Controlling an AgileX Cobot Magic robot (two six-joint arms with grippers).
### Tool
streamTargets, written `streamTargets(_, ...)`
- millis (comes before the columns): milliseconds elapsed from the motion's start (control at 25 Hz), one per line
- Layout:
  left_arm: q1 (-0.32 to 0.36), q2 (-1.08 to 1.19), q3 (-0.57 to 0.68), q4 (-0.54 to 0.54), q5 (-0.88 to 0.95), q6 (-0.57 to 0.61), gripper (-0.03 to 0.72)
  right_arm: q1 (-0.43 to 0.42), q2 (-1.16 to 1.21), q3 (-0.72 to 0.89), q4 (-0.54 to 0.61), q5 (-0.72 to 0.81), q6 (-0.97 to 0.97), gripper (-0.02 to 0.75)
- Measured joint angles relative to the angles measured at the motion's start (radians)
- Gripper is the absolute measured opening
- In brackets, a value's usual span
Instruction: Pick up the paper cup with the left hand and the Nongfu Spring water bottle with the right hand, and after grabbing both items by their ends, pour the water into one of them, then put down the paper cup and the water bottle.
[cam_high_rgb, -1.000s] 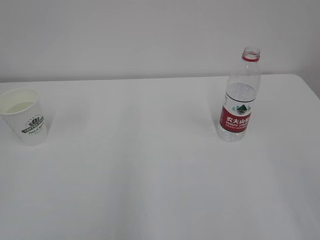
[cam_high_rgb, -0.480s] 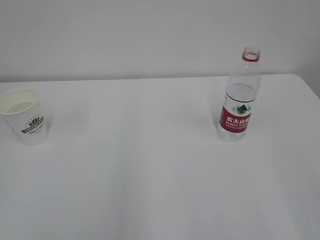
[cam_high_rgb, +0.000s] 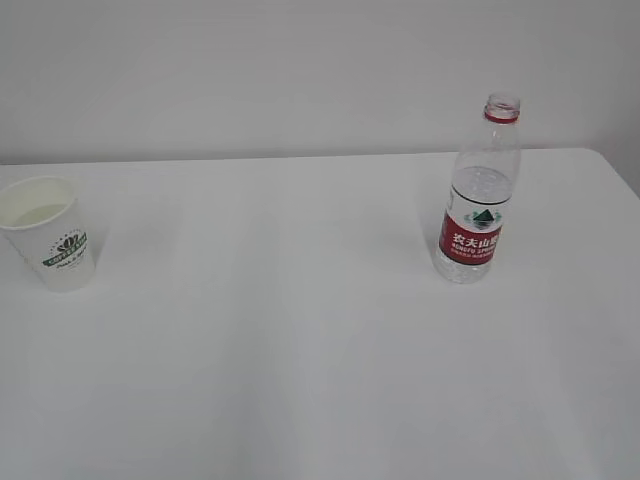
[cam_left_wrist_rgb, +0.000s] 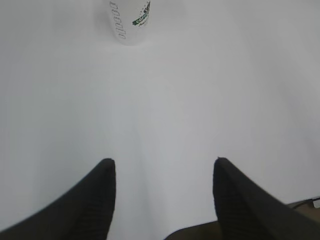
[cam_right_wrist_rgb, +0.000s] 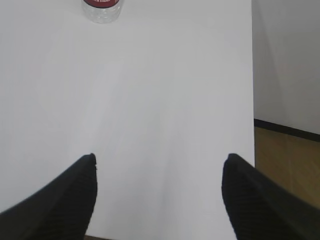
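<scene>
The paper cup (cam_high_rgb: 50, 232) stands upright at the left edge of the white table, green logo facing me; its lower part (cam_left_wrist_rgb: 129, 21) shows at the top of the left wrist view. The Nongfu Spring water bottle (cam_high_rgb: 481, 193) stands uncapped on the right, red label to the front, water about level with the label's top; only its base (cam_right_wrist_rgb: 102, 9) shows in the right wrist view. My left gripper (cam_left_wrist_rgb: 164, 162) is open over bare table, well short of the cup. My right gripper (cam_right_wrist_rgb: 159, 157) is open wide, far from the bottle. Neither arm appears in the exterior view.
The white table (cam_high_rgb: 300, 330) runs back to a pale wall. Its right edge (cam_right_wrist_rgb: 251, 100) shows in the right wrist view, with brown floor (cam_right_wrist_rgb: 287, 165) beyond and below it.
</scene>
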Motion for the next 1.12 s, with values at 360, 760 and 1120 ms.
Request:
streamTargets(360, 0.000, 0.000, 0.002, -0.002, -0.004, 0.000, 0.430, 0.000, 0.000, 0.002, 0.006, 0.004, 0.000, 0.590)
streamTargets(760, 0.000, 0.000, 0.002, -0.004, -0.008, 0.002, 0.430, 0.000, 0.000, 0.002, 0.010, 0.006, 0.000, 0.590)
streamTargets(1120, 0.000, 0.000, 0.002, -0.004, -0.010, 0.002, 0.416, 0.000, 0.000, 0.002, 0.013, 0.007, 0.000, 0.590)
